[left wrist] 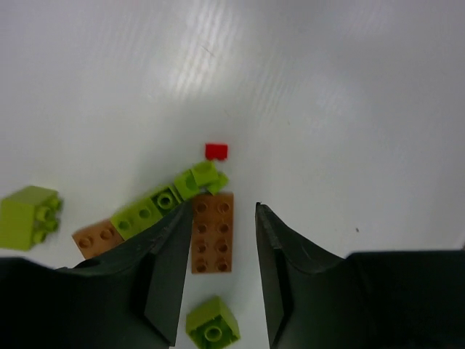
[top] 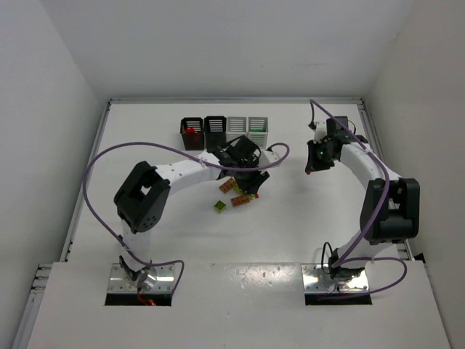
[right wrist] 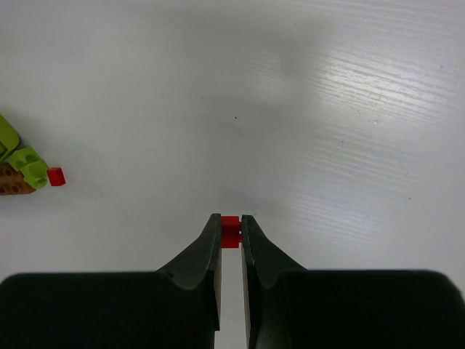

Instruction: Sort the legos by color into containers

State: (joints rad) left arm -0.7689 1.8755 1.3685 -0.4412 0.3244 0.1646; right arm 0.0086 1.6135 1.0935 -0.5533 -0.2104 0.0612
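My left gripper [left wrist: 222,209] is open, low over the table, its jaws still above an orange-tan lego [left wrist: 213,233]. Around it lie yellow-green legos [left wrist: 200,179], a second orange-tan one [left wrist: 96,238] and a small red one [left wrist: 216,151]. From above, this gripper [top: 247,185] is over the lego cluster [top: 232,196]. My right gripper [right wrist: 230,218] is shut on a tiny red lego [right wrist: 230,231], held above the bare table at the right [top: 311,166]. The four containers [top: 225,129] stand in a row at the back.
The left black bin [top: 192,133] holds red pieces; the right white bin [top: 258,129] shows green inside. A loose yellow-green lego [top: 220,206] lies nearest me. In the right wrist view a red lego [right wrist: 56,177] and green ones [right wrist: 25,163] lie far left. Walls enclose the table.
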